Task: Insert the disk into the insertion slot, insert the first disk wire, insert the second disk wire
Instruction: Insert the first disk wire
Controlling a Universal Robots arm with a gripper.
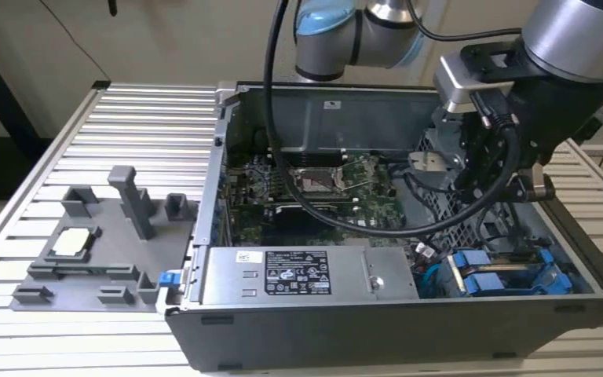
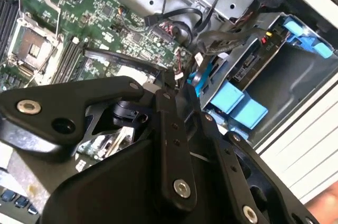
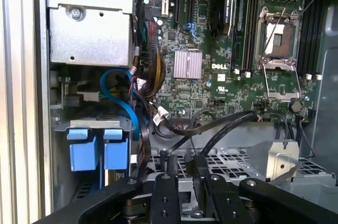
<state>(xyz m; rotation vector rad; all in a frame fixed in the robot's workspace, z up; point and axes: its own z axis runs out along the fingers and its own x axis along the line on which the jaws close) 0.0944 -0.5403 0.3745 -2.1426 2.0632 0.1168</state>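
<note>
Disk (image 3: 84, 155) body lay hidden inside the cage (image 3: 90, 123), behind its blue front; near the cage, the gripper (image 3: 185, 192) was cut off by the first wrist view's edge.

On the table (image 1: 71, 345), the fixture plate (image 1: 103, 259) lies to the exterior view's left of the case (image 1: 385, 330).

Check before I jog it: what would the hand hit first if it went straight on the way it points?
Probably the black cables just ahead of the hand, with the perforated cage wall close beyond them; depth is unclear.
</note>
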